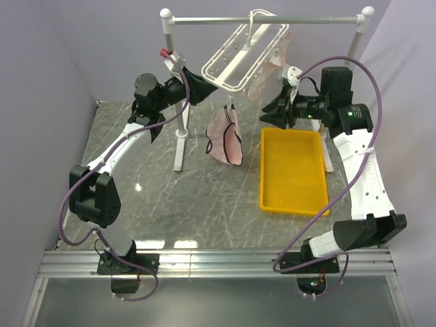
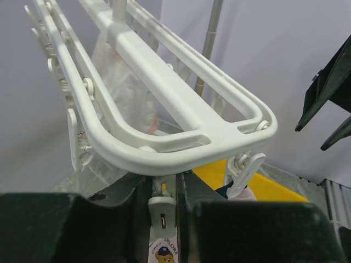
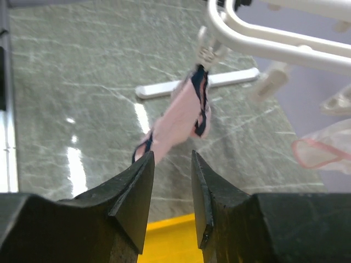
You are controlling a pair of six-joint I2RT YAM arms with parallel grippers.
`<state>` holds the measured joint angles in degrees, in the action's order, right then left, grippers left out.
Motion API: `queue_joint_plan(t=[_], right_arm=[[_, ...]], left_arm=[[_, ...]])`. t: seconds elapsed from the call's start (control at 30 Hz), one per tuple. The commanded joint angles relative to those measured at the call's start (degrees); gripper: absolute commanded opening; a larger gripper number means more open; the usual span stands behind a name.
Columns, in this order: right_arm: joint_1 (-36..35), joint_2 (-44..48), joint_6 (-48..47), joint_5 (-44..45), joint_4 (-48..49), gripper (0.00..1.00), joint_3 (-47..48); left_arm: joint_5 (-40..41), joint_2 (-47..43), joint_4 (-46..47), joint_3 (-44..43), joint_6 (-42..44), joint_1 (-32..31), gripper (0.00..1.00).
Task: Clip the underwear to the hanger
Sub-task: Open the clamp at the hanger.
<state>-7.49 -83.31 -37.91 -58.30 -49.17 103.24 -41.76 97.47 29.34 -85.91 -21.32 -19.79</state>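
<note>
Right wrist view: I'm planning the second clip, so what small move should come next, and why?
Probably ease the right gripper forward and close on the underwear: it hangs from a single clip, just ahead of those open, empty jaws, while the left gripper pinches the next clip.

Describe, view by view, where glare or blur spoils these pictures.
Top external: glare spots on the marble table. Left wrist: the left hand, closed on a clip, is dark and soft; the hanger is sharper. Right wrist: white glare streaks on the table beside the hanging underwear.
</note>
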Motion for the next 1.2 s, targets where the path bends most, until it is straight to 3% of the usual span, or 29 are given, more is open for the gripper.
queue_joint_plan(t=[0.0,0.17,0.27,0.4,0.53,0.73,1.17], right_arm=[[-1.7,3.5,6.9,-2.9,5.4,0.40,-1.5],[-5.3,4.8,22.2,1.5,18.4,0.33,-5.5],[-8.0,4.6,26.1,4.9,21.9,0.33,-6.0],[-11.5,5.1,28.7,6.7,25.6,0.41,-8.0],[-12.4,4.7,35.6,9.4,36.8,0.47,-12.7],[-15.9,3.1,37.6,17.3,46.8,0.47,-16.7],[-18.3,-1.2,34.3,20.8,49.0,0.46,-14.2]], left_arm=[[-3.8,-1.3,1.9,-3.4,-5.2,-0.2,0.02],[-3.8,-1.6,4.6,-3.2,-13.0,-1.8,0.00],[-1.2,-2.0,3.9,-3.1,-13.8,-3.3,0.00],[-2.8,-1.0,8.1,-2.7,-19.3,-3.9,0.02],[-2.5,-0.3,8.7,-3.3,-21.2,-4.2,0.02],[-1.5,0.4,9.8,-4.2,-22.5,-6.0,0.02],[-4.2,2.0,14.0,-4.5,-25.9,-6.6,0.05]])
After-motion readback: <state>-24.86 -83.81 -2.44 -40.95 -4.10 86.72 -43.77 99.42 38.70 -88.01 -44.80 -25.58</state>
